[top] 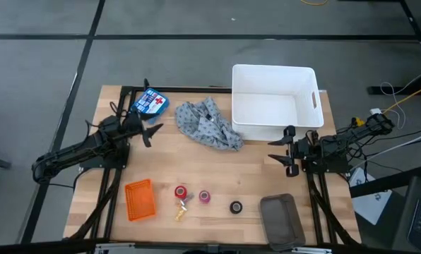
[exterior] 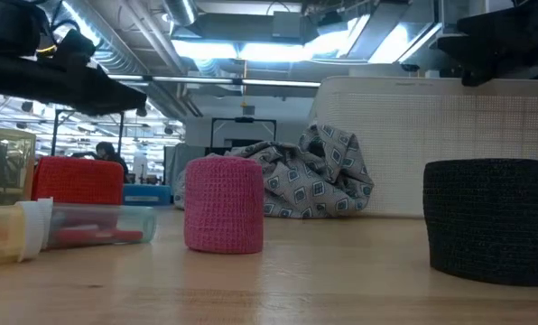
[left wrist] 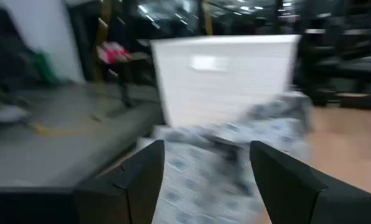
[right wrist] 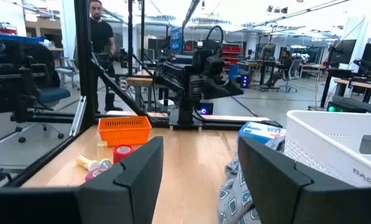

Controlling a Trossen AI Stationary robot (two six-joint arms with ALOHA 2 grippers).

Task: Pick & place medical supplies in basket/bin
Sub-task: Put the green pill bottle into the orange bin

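Note:
The grey patterned cloth (top: pixel 207 124) lies crumpled on the table against the white bin (top: pixel 274 103); it also shows in the low view as cloth (exterior: pixel 307 179) and in the left wrist view as cloth (left wrist: pixel 235 149). The red roll (top: pixel 181 192), pink roll (top: pixel 204 197), black roll (top: pixel 236 207) and yellowish piece (top: pixel 181 209) stand near the table's near edge, right of the orange basket (top: pixel 140 199). My left gripper (top: pixel 152 133) is open, hovering left of the cloth. My right gripper (top: pixel 281 149) is open, in front of the bin, touching nothing.
A blue box with a red cross (top: pixel 150 104) lies at the far left, close behind my left gripper. A grey open tray (top: pixel 281 220) lies at the near right edge. Bare wood lies between the cloth and the rolls. People stand in the room beyond the table.

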